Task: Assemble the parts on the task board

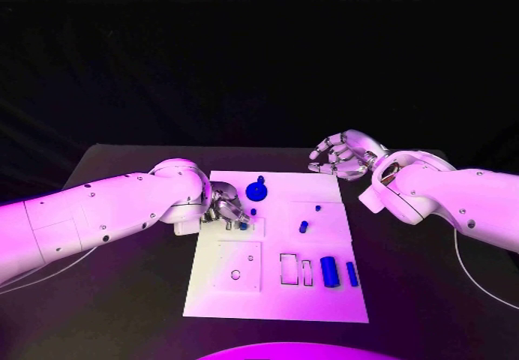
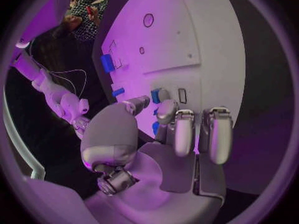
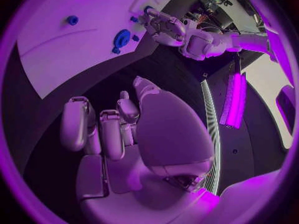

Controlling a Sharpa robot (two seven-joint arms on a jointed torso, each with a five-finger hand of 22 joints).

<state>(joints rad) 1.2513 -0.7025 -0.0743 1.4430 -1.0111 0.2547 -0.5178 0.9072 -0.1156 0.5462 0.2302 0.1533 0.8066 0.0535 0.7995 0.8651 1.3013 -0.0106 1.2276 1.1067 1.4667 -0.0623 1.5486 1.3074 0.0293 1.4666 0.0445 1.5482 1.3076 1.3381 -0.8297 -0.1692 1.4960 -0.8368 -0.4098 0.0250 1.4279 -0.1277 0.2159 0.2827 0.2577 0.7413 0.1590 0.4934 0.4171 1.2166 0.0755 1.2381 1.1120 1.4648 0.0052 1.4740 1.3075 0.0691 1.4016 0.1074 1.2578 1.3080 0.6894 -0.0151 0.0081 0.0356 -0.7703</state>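
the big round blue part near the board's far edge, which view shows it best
The head view: the round blue part sits unobstructed on the task board, just beyond the left hand. The right wrist view shows it small and distorted. In the left wrist view I cannot pick it out.

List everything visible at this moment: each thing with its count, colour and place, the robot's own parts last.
table: one, black, under everything.
task board: one, white plate, middle of the table.
round part: one, blue, far end of the board.
small parts: two, blue, middle of the board towards its right side.
bar parts: two, blue, near right of the board, side by side.
part at the left hand's fingertips: one, blue, on the board; whether it is held I cannot tell.
left hand: silver, over the board's left edge.
right hand: silver, fingers curled, holding nothing, beyond the board's far right corner.
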